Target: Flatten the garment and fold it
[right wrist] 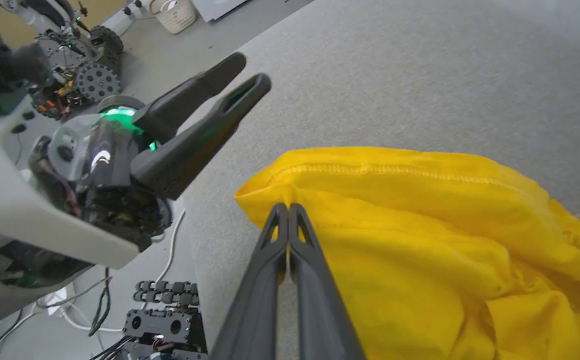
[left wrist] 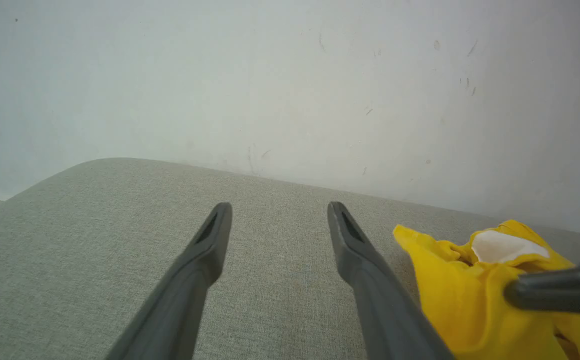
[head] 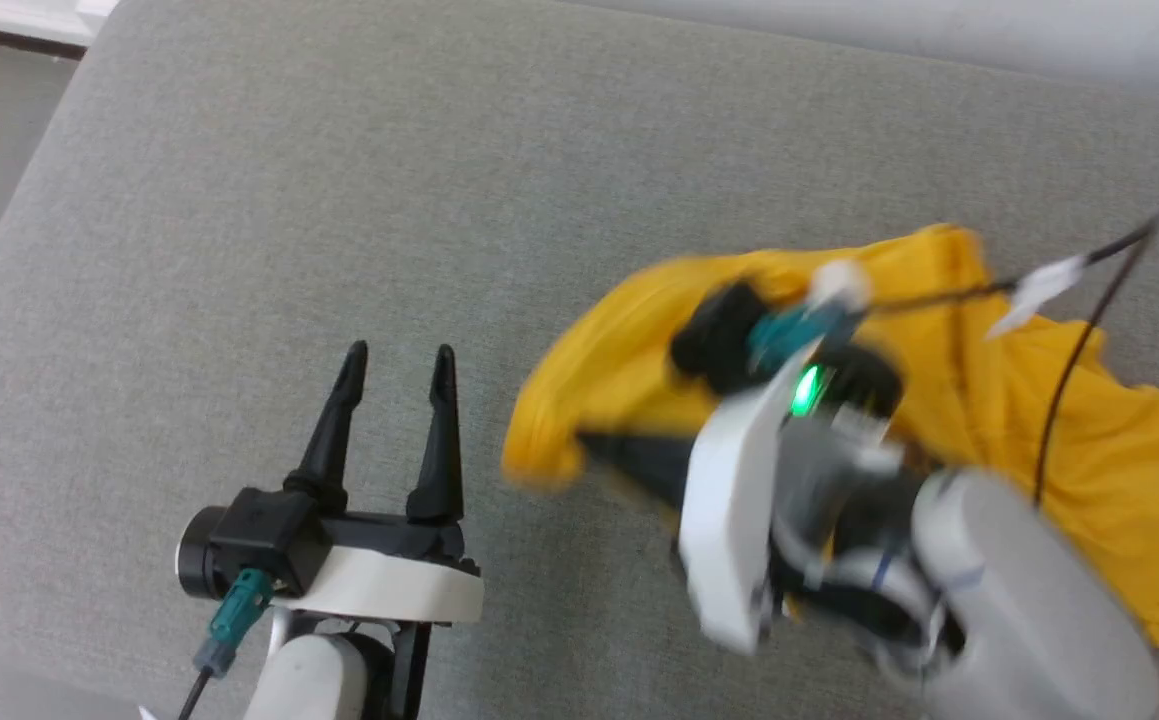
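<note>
Two grippers: right gripper [right wrist: 285, 209] fingers pinched shut on garment [right wrist: 420, 235] hem, left gripper [head: 399, 352] fingers wide, empty. Garment crumpled, right side of grey padded surface [head: 339, 150]. Flattening step; next likely needs hem drawn outward.

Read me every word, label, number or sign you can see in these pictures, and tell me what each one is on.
No text can be read in any view.
White tag: too blurred to read.
Yellow garment: no lettering on the parts that show.
Pale bucket: too small to tell.
</note>
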Robot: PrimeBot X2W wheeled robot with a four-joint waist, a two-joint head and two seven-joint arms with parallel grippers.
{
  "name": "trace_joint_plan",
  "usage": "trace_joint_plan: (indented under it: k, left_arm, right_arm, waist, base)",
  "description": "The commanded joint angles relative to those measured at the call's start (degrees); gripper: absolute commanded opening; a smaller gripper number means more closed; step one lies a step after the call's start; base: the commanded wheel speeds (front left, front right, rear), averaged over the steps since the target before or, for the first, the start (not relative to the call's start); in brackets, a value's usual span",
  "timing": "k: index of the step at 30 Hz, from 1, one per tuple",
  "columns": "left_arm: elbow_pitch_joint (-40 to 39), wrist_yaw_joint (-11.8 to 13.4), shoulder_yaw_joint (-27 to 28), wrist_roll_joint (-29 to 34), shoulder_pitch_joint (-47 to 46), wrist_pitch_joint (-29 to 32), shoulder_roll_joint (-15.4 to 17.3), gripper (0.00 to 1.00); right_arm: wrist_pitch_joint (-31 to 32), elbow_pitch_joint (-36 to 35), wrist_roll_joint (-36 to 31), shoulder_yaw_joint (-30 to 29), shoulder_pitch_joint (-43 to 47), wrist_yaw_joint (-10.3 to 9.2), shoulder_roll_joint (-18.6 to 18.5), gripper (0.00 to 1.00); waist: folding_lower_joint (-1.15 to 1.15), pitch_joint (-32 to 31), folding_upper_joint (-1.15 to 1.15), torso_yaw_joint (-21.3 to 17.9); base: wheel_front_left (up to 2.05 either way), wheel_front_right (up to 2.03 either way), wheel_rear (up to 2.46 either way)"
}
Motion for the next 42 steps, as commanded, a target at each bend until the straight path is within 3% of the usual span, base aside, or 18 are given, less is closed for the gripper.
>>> trace_joint_plan:
  k: [1, 7, 8, 9, 12, 16, 20, 24, 28, 32, 34, 37, 42]
  left_arm:
    - [-0.29, 0.13, 0.59, 0.67, 0.57, -0.27, -0.11, 1.00]
    - [-0.65, -0.24, 1.66, 0.81, 1.47, -0.27, -0.11, 1.00]
    - [-0.61, -0.27, 1.61, 0.77, 1.50, -0.27, -0.11, 1.00]
    - [-0.53, -0.28, 1.52, 0.71, 1.49, -0.27, -0.11, 1.00]
    - [-0.13, -0.32, 1.34, 0.51, 1.55, -0.27, -0.11, 1.00]
    - [0.44, -0.61, 1.04, 0.67, 1.90, -0.27, -0.11, 1.00]
    - [0.36, -0.84, 1.32, 1.36, 2.44, -0.27, -0.11, 1.00]
    - [-0.59, -1.15, 1.85, 2.41, 3.51, -0.27, 0.06, 1.00]
    - [-2.25, -1.47, 2.36, 3.20, 5.10, -0.27, 0.25, 1.00]
    - [-3.59, -1.75, 2.67, 3.82, 6.92, -0.27, 0.34, 1.00]
    - [-4.37, -1.74, 2.81, 4.00, 7.78, -0.27, 0.31, 1.00]
    - [-5.38, -1.59, 3.13, 4.04, 9.13, -0.27, 0.25, 1.00]
    - [-6.05, -2.19, 2.03, 5.43, 8.29, -0.27, 0.39, 1.00]
  right_arm:
    - [1.30, -1.02, 1.27, 1.64, 2.39, -0.05, -0.76, 0.00]
    - [6.16, -2.80, 3.21, 7.06, 9.57, -0.05, -8.55, 0.00]
    - [5.67, -2.74, 2.86, 7.17, 10.17, -0.05, -9.49, 0.45]
    - [4.67, -2.56, 2.88, 6.72, 10.82, -0.05, -9.78, 1.00]
    - [0.44, -2.95, 2.07, 5.83, 10.73, -0.05, -9.59, 1.00]
    - [-7.00, -4.22, 2.23, 0.32, 9.99, -0.05, -5.91, 1.00]
    - [-14.59, -6.64, -1.41, -9.34, 10.58, -0.05, -2.53, 1.00]
    - [-22.59, -9.81, -10.57, -21.24, 14.31, -0.05, -0.70, 1.00]
    - [-30.75, -12.72, -20.75, -33.21, 22.17, -0.05, 2.85, 1.00]
    - [-37.45, -13.25, -25.19, -41.49, 31.67, -0.05, 6.41, 1.00]
    - [-40.52, -12.33, -25.80, -43.40, 35.93, -0.05, 6.92, 1.00]
    - [-44.29, -8.86, -20.84, -44.04, 40.41, -0.05, 7.03, 1.00]
    - [-48.10, -6.00, -18.38, -42.65, 41.05, -0.05, 7.05, 1.00]
  waist:
    - [0.01, -0.17, 0.00, -0.36]
    - [0.01, 0.26, 0.00, -0.27]
    - [0.01, 0.33, 0.00, -0.24]
    - [0.01, 0.34, 0.00, -0.24]
    - [0.01, -0.16, 0.00, -0.66]
    - [0.01, -1.35, 0.00, -1.51]
    - [0.01, -2.66, 0.00, -2.41]
    - [0.01, -3.59, 0.00, -3.55]
    - [0.01, -3.98, 0.00, -5.02]
    - [0.01, -3.86, 0.00, -6.51]
    - [0.01, -3.63, 0.00, -7.34]
    - [0.01, -3.15, 0.00, -8.86]
    - [0.01, -2.37, 0.00, -10.35]
  base:
    - [0.00, 0.00, 0.00]
    - [0.00, 0.00, 0.00]
    - [0.00, 0.00, 0.00]
    - [0.00, 0.00, 0.00]
    - [0.00, 0.00, 0.00]
    - [0.00, 0.00, 0.00]
    - [0.00, 0.00, 0.00]
    - [0.00, 0.00, 0.00]
    - [0.00, 0.00, 0.00]
    - [0.00, 0.00, 0.00]
    - [0.00, 0.00, 0.00]
    - [0.00, 0.00, 0.00]
    - [0.00, 0.00, 0.00]
